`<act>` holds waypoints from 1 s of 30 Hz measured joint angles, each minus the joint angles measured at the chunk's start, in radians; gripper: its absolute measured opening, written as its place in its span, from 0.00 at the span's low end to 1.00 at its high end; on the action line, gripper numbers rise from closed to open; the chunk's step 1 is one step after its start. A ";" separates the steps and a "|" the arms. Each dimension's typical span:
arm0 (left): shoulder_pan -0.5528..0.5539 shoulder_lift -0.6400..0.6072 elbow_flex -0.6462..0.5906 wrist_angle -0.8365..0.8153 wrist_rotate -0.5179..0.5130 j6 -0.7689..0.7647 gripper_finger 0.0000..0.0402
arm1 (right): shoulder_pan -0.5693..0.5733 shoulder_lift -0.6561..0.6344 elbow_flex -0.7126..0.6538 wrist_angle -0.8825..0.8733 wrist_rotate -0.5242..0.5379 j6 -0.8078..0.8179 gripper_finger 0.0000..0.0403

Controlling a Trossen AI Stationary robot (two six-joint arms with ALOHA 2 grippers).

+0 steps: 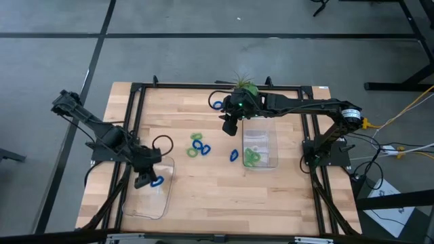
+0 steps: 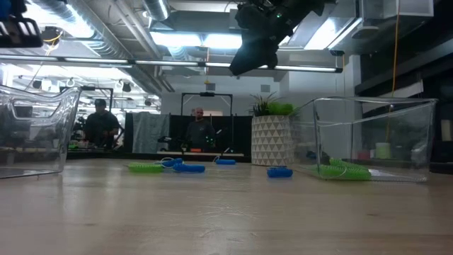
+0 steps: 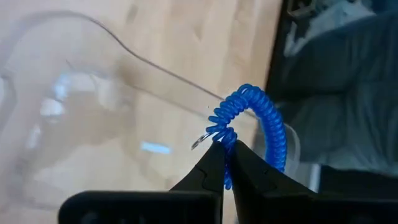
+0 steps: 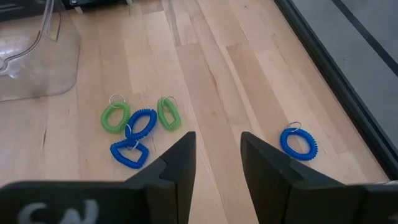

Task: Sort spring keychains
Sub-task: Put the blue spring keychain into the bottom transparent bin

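My left gripper (image 1: pixel 146 177) is shut on a blue spring keychain (image 1: pixel 157 181) above the left clear tray (image 1: pixel 146 196). My right gripper (image 1: pixel 229 125) hangs open above the table near the right clear tray (image 1: pixel 261 139), which holds green keychains (image 1: pixel 252 156). Loose on the wood lie a cluster of green and blue keychains (image 1: pixel 198 145), seen in the right wrist view as green (image 4: pixel 115 117), blue (image 4: pixel 142 122), green (image 4: pixel 168 113) and blue (image 4: pixel 129 154). One blue loop (image 1: pixel 234 155) lies beside the right tray, another (image 4: pixel 298 143) near the plant. My left gripper pinches the blue keychain's coil (image 3: pixel 222 132) between its two fingertips (image 3: pixel 211 163), right beside the small metal ring (image 3: pixel 199 142). The rest of the loop (image 3: pixel 270 127) stands out beyond the fingertips, lifted clear over the tray.
A green plant in a white patterned pot (image 2: pixel 272 138) stands at the table's far edge behind the right gripper. A black frame (image 1: pixel 135 115) runs around the table top. Bare wood lies between the two trays on the near side. People sit in the room beyond (image 2: pixel 102 124).
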 joint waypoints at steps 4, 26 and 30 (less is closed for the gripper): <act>0.000 0.000 0.000 -0.006 -0.072 0.037 0.02 | 0.000 0.000 0.000 0.000 0.000 0.000 0.31; 0.001 0.000 0.000 -0.077 0.051 0.067 0.07 | 0.000 0.001 0.000 0.000 0.000 0.002 0.31; 0.001 0.000 0.000 -0.080 0.051 0.053 0.07 | 0.000 0.001 0.000 0.000 0.000 0.000 0.31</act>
